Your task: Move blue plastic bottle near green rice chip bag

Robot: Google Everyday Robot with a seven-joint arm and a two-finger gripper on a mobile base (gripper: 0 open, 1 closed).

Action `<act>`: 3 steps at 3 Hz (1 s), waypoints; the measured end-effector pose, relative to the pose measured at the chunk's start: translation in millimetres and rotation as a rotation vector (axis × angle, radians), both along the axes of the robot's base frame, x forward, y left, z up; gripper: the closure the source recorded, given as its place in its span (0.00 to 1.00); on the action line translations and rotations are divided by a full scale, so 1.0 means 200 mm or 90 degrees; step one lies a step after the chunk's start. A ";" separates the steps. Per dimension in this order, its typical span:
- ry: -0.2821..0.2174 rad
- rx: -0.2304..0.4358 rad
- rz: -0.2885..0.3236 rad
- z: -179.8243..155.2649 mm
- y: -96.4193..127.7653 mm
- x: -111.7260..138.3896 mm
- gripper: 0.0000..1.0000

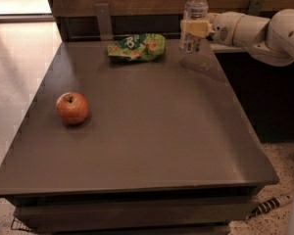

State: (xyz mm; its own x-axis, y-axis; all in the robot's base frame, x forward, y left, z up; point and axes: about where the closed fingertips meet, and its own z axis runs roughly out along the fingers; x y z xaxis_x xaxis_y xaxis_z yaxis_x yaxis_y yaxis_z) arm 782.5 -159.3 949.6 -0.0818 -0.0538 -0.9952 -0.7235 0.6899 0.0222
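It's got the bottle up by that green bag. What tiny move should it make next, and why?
Probably lower it straight down. The gripper holds the blue plastic bottle upright, seemingly just above the table, close beside the green rice chip bag, so only setting it down seems left.

At upper right, my claw [195, 28] grips the upright blue plastic bottle [195, 8], near the green rice chip bag [137, 47] on the desk [152, 131].

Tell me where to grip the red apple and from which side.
Grip the round red apple across its widest middle, coming from above: it sits stem-up, apart from everything else on the dark table. The gripper is at the table's back edge, shut on the clear blue-labelled plastic bottle.
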 end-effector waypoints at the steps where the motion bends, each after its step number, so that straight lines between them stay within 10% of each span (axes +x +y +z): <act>1: -0.004 -0.001 -0.034 -0.09 -0.02 0.07 1.00; 3: -0.038 -0.030 -0.073 -0.29 -0.01 0.11 1.00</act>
State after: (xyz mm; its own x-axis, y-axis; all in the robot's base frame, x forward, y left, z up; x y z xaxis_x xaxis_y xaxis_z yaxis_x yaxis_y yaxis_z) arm 804.1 -160.6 890.6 -0.0305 -0.0940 -0.9951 -0.6390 0.7674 -0.0530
